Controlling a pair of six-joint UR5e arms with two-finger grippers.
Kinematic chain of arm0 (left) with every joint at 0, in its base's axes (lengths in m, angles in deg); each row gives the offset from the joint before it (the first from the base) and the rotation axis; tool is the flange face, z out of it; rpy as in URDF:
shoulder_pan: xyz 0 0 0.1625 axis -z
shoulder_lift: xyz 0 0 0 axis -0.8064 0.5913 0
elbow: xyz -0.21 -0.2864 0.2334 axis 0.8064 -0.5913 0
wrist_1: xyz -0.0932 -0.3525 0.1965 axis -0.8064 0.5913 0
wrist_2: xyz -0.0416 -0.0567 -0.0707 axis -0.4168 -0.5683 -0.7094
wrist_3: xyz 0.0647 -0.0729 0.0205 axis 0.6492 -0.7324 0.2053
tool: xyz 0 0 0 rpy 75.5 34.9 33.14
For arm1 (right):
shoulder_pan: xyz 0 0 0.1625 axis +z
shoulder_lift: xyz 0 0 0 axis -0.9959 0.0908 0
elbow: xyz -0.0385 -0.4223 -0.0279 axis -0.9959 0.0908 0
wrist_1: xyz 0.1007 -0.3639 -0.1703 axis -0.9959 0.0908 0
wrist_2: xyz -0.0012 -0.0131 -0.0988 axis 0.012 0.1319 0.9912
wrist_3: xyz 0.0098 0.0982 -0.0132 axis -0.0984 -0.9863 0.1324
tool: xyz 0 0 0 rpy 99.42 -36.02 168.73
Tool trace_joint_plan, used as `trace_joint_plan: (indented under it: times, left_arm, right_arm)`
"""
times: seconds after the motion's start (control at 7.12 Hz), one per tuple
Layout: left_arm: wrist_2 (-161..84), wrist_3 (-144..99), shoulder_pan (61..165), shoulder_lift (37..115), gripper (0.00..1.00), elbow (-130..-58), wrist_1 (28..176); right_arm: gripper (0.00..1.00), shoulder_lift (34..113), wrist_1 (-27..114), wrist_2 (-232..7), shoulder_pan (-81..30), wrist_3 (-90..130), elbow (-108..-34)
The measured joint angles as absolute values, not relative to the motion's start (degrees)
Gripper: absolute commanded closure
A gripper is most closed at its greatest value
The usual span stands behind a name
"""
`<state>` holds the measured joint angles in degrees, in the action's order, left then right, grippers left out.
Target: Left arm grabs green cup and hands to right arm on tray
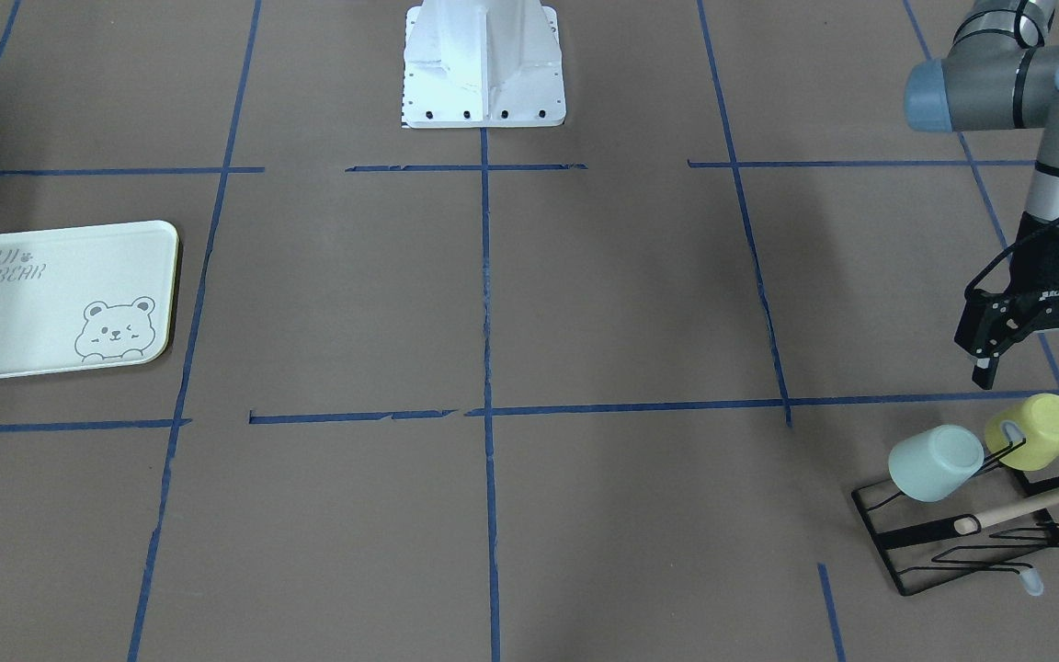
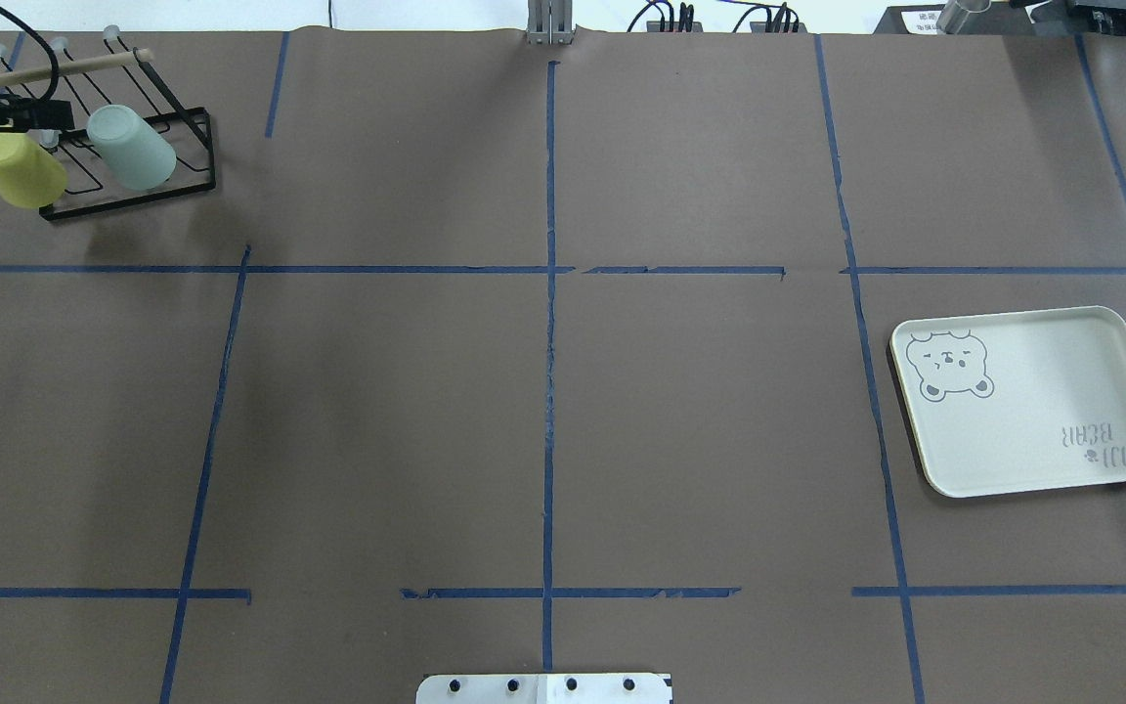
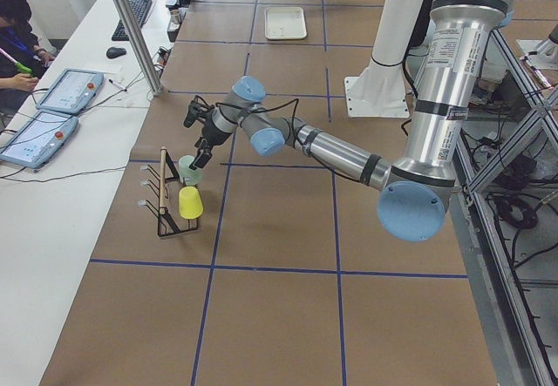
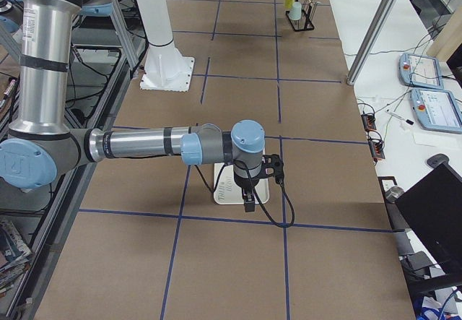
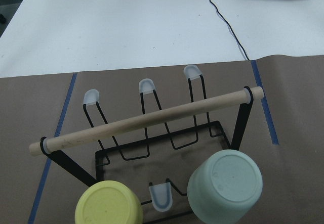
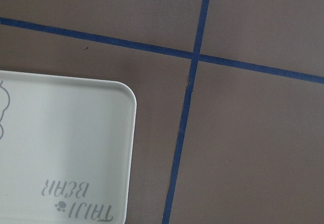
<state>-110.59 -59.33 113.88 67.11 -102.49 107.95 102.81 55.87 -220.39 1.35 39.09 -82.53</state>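
Left gripper (image 1: 1030,368) is spread wide with nothing between its fingers (image 1: 984,372). It hangs above the black wire rack (image 1: 903,567) at the far-left corner of the table as I see it from overhead. Green cup (image 1: 934,462) sits on that rack, hung tilted over a prong with its closed base pointing up and outward, and nothing grips it. Yellow-green cup (image 1: 1035,430) hangs the same way just beside it, and the two are close but I can't tell if they touch. From the front view the left gripper sits nearer the yellow-green cup than the green one, clear of both. Left wrist view looks down on both cup bases, with the wooden dowel (image 5: 147,120) running across the rack above them and three capped prongs bare behind it. Tray (image 2: 1042,411) lies flat on the brown table cover on the robot's right side, well apart from the rack, bear print and lettering up, nothing on it. Right gripper (image 4: 249,190) hangs over the tray and shows only in the right-side view, with its jaws wide open. Right wrist view shows one tray corner and the blue tape lines (image 6: 190,90) beside it.
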Motion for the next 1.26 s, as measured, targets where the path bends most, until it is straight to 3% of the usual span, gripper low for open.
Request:
trace_joint_plan:
  times: [0.84, 1.26]
  left_arm:
    - [-101.5, -67.7, 108.6, 71.5, 0.0, -90.3, 120.0]
    - [-101.4, -67.5, 107.4, 72.0, 0.0, -88.0, 122.2]
  right_arm:
    - [0.0, 102.8, 55.9, -220.5, 1.3, 39.1, -82.3]
    - [0.0, 102.8, 55.9, -220.5, 1.3, 39.1, -82.4]
